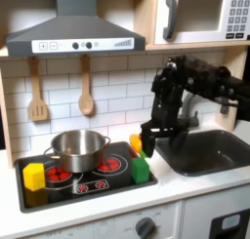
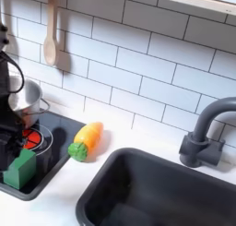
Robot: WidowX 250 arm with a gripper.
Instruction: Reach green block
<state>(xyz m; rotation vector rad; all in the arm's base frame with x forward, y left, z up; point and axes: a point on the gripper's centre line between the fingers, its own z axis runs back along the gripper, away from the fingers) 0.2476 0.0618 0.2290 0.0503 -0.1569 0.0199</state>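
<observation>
The green block (image 1: 142,169) is a small bright green cube on the stove's right edge, in front of the pot. It also lies at the second exterior view's lower left as the green block (image 2: 19,169). My black gripper (image 1: 148,141) hangs just above it, fingers pointing down and wide apart, with nothing between them. In the second exterior view the gripper (image 2: 8,140) sits right over the block's top, partly cut off by the frame edge.
A steel pot (image 1: 77,147) stands on the black stove (image 1: 59,189), with a yellow block (image 1: 34,176) at its front left. An orange-yellow toy (image 2: 86,139) lies behind the green block. The sink (image 2: 157,188) and faucet (image 2: 206,134) are to the right.
</observation>
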